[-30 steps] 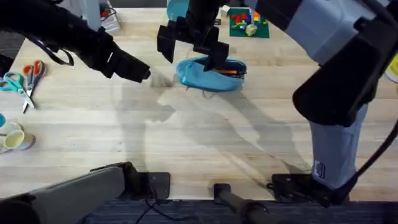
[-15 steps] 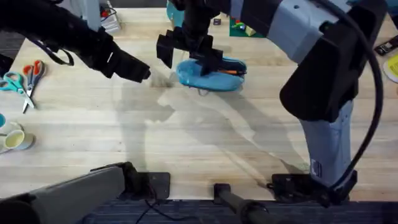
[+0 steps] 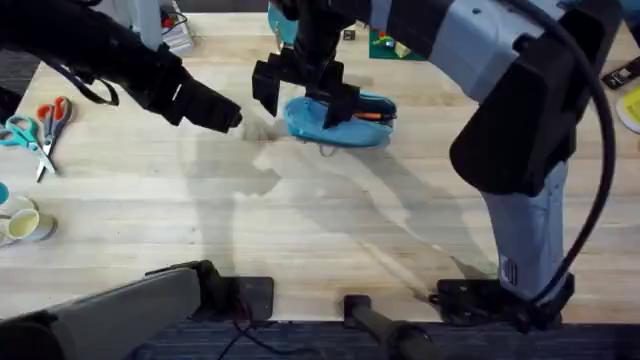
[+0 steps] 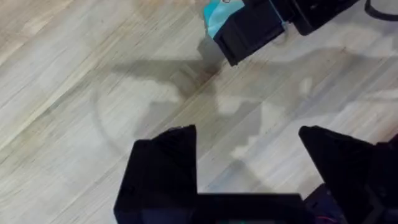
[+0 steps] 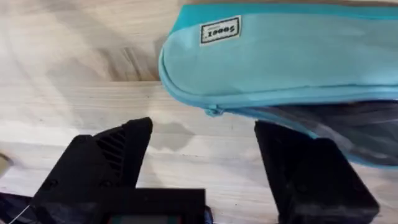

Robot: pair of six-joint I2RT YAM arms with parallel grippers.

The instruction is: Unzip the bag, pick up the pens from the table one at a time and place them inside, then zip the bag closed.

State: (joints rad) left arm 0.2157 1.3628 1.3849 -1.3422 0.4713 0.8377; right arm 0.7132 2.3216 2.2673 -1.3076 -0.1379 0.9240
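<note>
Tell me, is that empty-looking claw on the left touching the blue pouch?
Apart. The overhead view shows bare table between the left gripper and the bag; the left wrist view shows its open fingers over bare wood.

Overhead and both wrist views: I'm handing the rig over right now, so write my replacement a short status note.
Left pincer: open, holding nothing, over bare light wooden tabletop to the left of the pouch.
Right pincer: open, holding nothing, at the left end of the light blue fabric pencil pouch, one finger on each side of the zipper end.
Pouch: unzipped, lying at the far middle of the table.
Done: a thin orange pen lies inside the open pouch.
Left: zip the pouch closed; I see no other pens on the table.
</note>
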